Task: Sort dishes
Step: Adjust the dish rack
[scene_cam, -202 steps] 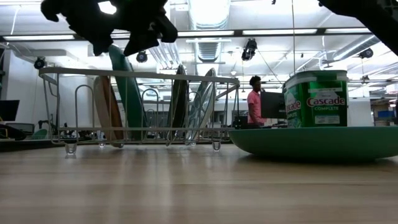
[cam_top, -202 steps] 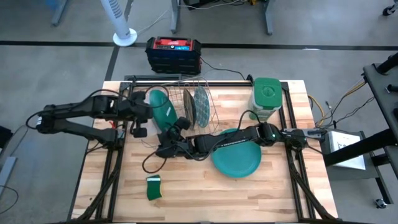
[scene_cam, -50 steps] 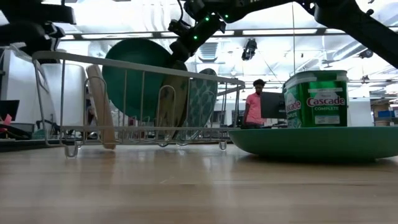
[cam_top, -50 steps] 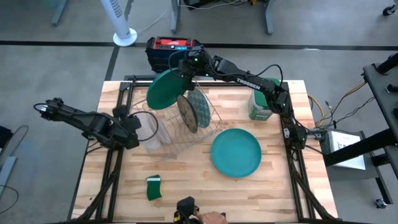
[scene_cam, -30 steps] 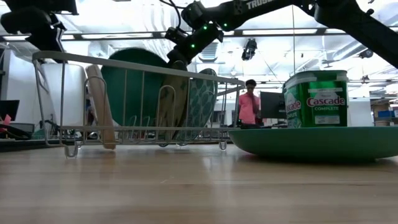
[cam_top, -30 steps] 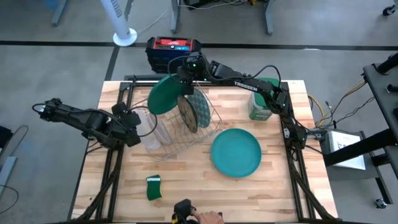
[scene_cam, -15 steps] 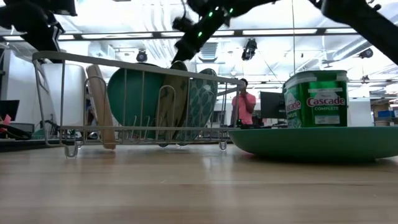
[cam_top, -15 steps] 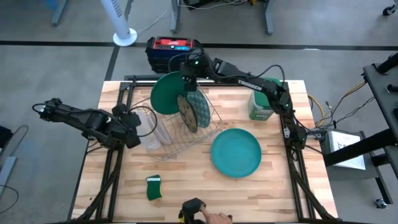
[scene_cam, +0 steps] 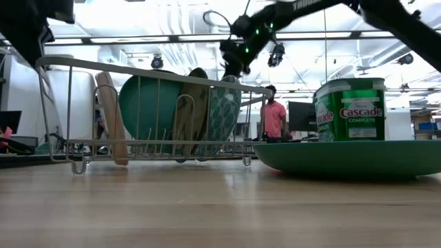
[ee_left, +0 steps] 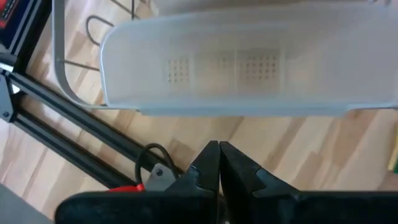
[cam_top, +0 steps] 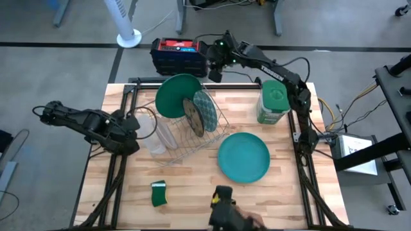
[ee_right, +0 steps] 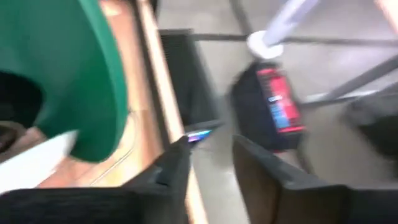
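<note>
A wire dish rack [cam_top: 192, 131] stands at the table's far middle. A dark green plate [cam_top: 174, 96] stands on edge in it, tipped toward the left. Beside it stand a brownish plate [cam_top: 191, 117] and a grey-green patterned plate [cam_top: 207, 108]. A teal plate [cam_top: 244, 157] lies flat on the table to the right. My right gripper [cam_top: 215, 64] hangs open over the table's far edge, clear of the dark green plate [ee_right: 81, 81]. My left gripper [cam_top: 133, 123] is shut, just left of the rack's left end.
A green lidded canister [cam_top: 275, 101] stands at the far right. A small green sponge [cam_top: 158, 192] lies near the front left. A whitish perforated holder [ee_left: 249, 68] hangs at the rack's left end. A black-and-red box [cam_top: 180, 54] sits beyond the far edge. A person's hand [cam_top: 225, 215] reaches in at the front edge.
My right gripper has come off the dark green plate and drawn back up and toward the far right, past the table's far edge. The plate has sunk lower into the rack and stands there on its own. The hand at the front edge has moved right.
</note>
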{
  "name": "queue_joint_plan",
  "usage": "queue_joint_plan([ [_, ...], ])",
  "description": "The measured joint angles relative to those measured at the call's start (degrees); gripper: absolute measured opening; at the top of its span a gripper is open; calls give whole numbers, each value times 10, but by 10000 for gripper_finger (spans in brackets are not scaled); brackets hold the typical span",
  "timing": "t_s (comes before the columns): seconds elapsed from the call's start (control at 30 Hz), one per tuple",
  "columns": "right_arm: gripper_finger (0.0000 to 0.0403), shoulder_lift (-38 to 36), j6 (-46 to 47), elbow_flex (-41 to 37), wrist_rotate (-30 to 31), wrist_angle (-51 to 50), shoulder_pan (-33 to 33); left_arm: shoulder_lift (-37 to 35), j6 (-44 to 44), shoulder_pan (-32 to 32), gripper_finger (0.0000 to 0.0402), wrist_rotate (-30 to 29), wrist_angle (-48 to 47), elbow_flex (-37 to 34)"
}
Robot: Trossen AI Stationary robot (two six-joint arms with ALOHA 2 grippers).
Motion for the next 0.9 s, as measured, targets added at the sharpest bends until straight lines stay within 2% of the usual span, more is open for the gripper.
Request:
queue_joint_plan([
  [0.1,16,19,-19,-4,-117,0,-17,0,-8,0,0,-13,0,-17],
  [0.17,9,27,-36,-9,-156,-6,-19,0,-14,0,0,-28,0,-32],
  [0.3,11,30,-60,-18,-102,-45,-12,0,-23,1,0,-57,0,-59],
  [0.4,2,24,-96,-18,-116,-114,-12,1,-24,1,0,-86,0,-75],
  [0.67,1,20,-85,-28,-119,-215,5,0,-26,4,0,-195,1,-88],
  [0.73,0,19,-70,-29,-107,-216,9,0,-28,8,0,-197,2,-89],
  [0.9,0,9,-45,-30,-14,-217,13,0,-27,9,0,-172,-15,-70],
])
